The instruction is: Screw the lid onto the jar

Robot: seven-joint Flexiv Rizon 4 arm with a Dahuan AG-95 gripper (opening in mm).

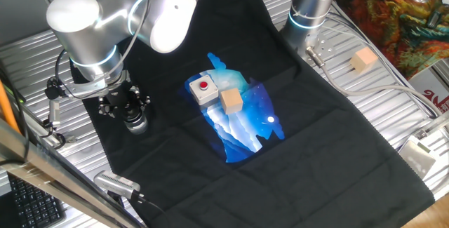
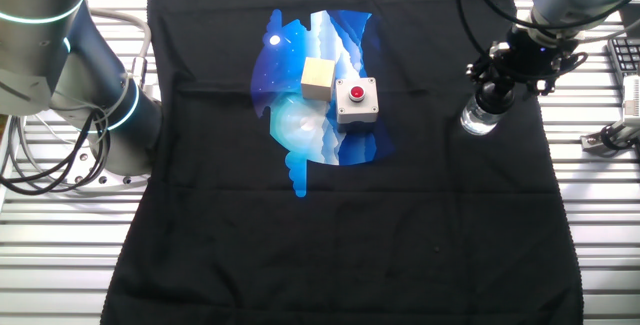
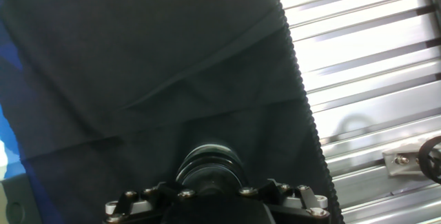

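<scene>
Surface: Black cloth [image 2: 330, 235] with a blue-and-white print covers the middle of a ribbed metal table [image 1: 393, 102]; a keyboard corner shows at one edge.
Jar: we see the jar [image 2: 478, 120] standing upright on the cloth near its edge, well apart from the grey box [image 2: 356, 102] and the wooden cube [image 2: 318, 78] on the print.
Gripper: our gripper [image 2: 493, 93] sits directly above the jar, fingers pointing down along the jar's upright axis.
Gripper state: we cannot tell how wide the fingers are; black hardware hides them in every view.
Lid: a dark round top [image 3: 210, 163] meets the jar just under the gripper; we judge this is the lid, though its white piece is not visible.
Key relation: gripper axis and jar axis look lined up, so turning about the vertical seems to be what the next move needs.
Second cube: another wooden block [image 1: 364, 59] lies off the cloth.
Writing: red lettering on a white item at the table's far edge is too cropped to read.
</scene>
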